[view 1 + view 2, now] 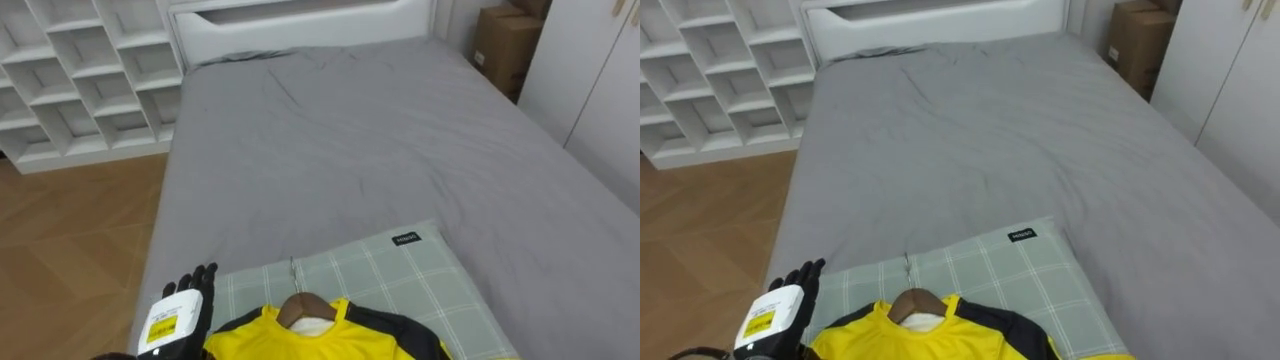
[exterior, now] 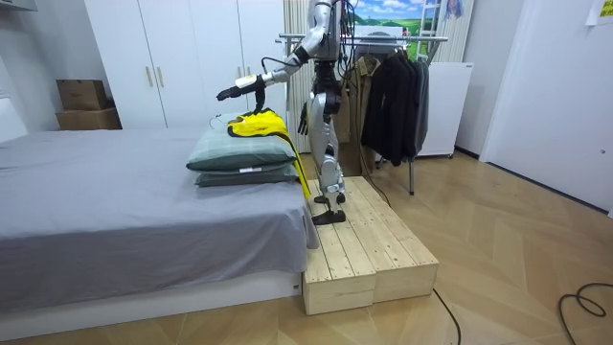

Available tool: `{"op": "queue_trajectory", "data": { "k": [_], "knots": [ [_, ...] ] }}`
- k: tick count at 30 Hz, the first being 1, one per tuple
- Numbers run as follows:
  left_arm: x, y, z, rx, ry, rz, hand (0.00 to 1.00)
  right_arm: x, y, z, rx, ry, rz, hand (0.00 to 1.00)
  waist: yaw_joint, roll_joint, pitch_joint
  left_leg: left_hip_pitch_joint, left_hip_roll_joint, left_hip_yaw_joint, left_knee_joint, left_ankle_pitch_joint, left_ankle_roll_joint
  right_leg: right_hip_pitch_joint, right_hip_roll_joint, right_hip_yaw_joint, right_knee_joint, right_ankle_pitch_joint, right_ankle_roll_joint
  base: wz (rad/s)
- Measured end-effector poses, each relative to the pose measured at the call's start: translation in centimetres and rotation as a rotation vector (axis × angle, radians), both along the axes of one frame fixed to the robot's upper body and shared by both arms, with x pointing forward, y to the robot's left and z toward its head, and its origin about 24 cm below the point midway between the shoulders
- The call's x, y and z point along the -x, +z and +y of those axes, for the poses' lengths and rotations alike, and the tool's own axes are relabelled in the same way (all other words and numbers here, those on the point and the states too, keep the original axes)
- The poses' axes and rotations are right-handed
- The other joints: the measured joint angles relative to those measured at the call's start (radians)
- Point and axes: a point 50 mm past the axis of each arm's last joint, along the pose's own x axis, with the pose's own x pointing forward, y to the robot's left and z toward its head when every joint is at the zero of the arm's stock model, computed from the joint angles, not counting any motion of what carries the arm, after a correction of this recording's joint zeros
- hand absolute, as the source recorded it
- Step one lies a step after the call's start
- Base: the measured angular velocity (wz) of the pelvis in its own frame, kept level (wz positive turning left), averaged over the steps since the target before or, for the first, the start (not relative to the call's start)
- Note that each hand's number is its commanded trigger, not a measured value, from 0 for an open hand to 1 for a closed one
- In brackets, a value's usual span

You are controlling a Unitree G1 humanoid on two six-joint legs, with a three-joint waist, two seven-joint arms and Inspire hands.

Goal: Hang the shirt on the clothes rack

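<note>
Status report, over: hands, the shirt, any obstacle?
Left hand open, just left of yellow shirt. Right hand low at robot's side. Shirt on wooden hanger, lying on checked pillow on bed. Nothing over the hanger.

the shirt (image 1: 262, 338) on its hanger (image 1: 300, 304) is lying on the pillow (image 1: 400, 280) at the near end of the bed (image 1: 350, 140); shelves (image 1: 80, 80) are standing far left, a box (image 1: 500, 45) far right.

left robot hand (image 1: 185, 302) | reached forward, fingers straight | right robot hand (image 2: 303, 117) | low by hip
</note>
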Motion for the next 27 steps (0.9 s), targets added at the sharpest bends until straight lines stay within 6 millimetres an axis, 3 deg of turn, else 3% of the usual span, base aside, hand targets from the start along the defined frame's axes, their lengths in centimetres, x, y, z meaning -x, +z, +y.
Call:
{"op": "queue_trajectory", "data": {
  "k": [8, 18, 27],
  "knots": [
    [-1.4, 0.4, 0.8, 0.003, 0.033, 0.006, 0.00, 0.1, -0.1, 0.3, -0.014, 0.007, 0.001, 0.00, 0.005, -0.032, -0.0010, -0.019, 0.001, 0.001, 0.005, 0.002, 0.001, -0.020, 0.001, 0.003, 0.006, 0.000, 0.000, 0.00],
    [-4.1, 1.8, 1.3, 0.060, 0.074, -0.023, 0.00, -1.7, 0.1, 0.8, -0.016, 0.054, -0.026, 0.00, 0.007, -0.042, 0.0031, -0.124, 0.016, 0.002, 0.060, 0.002, 0.001, -0.115, 0.013, 0.009, 0.036, 0.009, -0.007, -0.02],
    [-5.6, 2.8, 1.6, 0.125, 0.097, -0.020, 0.00, -5.0, 0.6, 2.0, -0.004, 0.125, -0.084, 0.00, 0.000, -0.062, 0.0248, -0.216, 0.031, 0.001, 0.075, 0.019, -0.003, -0.193, 0.025, 0.000, 0.035, 0.028, -0.015, 0.00]
  ]
}}
